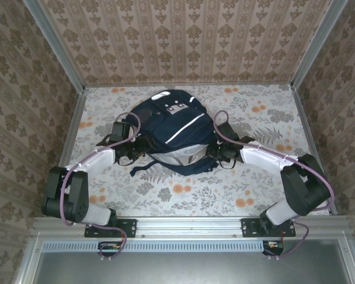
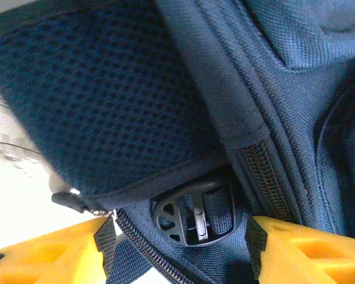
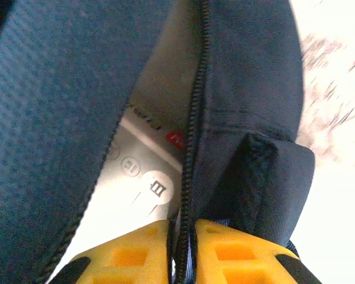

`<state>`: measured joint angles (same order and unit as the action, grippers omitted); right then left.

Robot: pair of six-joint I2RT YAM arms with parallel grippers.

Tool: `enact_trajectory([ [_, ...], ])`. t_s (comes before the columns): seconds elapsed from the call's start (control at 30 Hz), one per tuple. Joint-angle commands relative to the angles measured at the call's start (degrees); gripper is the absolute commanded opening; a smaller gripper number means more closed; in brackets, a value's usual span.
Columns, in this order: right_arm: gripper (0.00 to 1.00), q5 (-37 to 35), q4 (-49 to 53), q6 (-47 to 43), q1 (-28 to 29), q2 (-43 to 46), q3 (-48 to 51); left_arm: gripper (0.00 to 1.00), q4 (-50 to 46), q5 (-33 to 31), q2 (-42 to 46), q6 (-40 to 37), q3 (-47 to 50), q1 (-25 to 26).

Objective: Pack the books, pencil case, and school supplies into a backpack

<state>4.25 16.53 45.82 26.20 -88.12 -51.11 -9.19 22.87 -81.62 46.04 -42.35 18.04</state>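
Observation:
The navy backpack [image 1: 171,127] with white stripes lies in the middle of the table, its opening facing the arms. My left gripper [image 1: 139,150] is at its left side. Its yellow fingers [image 2: 59,254] stand apart, with a black buckle [image 2: 192,216], a strap and a zipper [image 2: 139,245] between them, untouched. At the backpack's right side, my right gripper [image 1: 216,151] is shut on the zipper edge [image 3: 195,118] of the opening. Inside the opening lies a white surface [image 3: 130,177] with grey marks and a red spot; I cannot tell what it is. The books, pencil case and school supplies are hidden.
A floral cloth [image 1: 183,192] covers the table. Patterned walls [image 1: 183,41] close it in at the back and both sides. A dark strap [image 1: 143,167] trails from the backpack's near left corner.

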Motion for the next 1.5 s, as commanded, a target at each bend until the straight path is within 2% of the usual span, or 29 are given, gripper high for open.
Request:
enact_trajectory([
  [0.0,0.19,-2.2,1.2,-7.1,-4.6,-3.5,-5.3,0.65,3.8,-0.9,-0.8,4.1,-1.0,4.8],
  [0.23,0.25,0.1,6.3,-11.7,-10.8,-7.9,-13.7,0.65,8.3,-6.2,-3.3,11.1,-3.9,17.9],
  [0.33,0.35,0.4,8.7,-10.9,-11.3,-4.3,-13.5,0.66,8.4,-7.9,-4.0,12.4,-5.3,20.9],
  [0.43,0.41,0.3,12.9,-7.7,-11.3,1.2,-12.1,0.7,8.5,-8.3,-3.2,13.2,-5.1,21.4],
  [0.57,0.41,1.0,16.0,-2.7,-10.0,10.2,-9.6,0.74,7.1,-9.7,-0.6,10.8,-4.6,21.3],
  [0.67,0.42,0.9,17.7,0.0,-7.7,13.1,-10.0,0.74,8.0,-7.7,-1.6,9.2,-5.4,21.3],
  [0.73,0.42,2.0,18.8,2.0,-6.6,12.5,-11.2,0.73,8.9,-6.3,-3.3,9.2,-6.2,21.7],
  [1.03,0.44,1.6,20.0,7.8,-0.8,4.2,-17.6,0.73,11.3,-7.4,-3.4,9.7,-4.6,23.6],
  [1.47,0.5,0.0,21.6,9.1,-0.2,-4.2,-22.4,0.73,13.6,-8.4,-3.4,9.9,-3.3,26.0],
])
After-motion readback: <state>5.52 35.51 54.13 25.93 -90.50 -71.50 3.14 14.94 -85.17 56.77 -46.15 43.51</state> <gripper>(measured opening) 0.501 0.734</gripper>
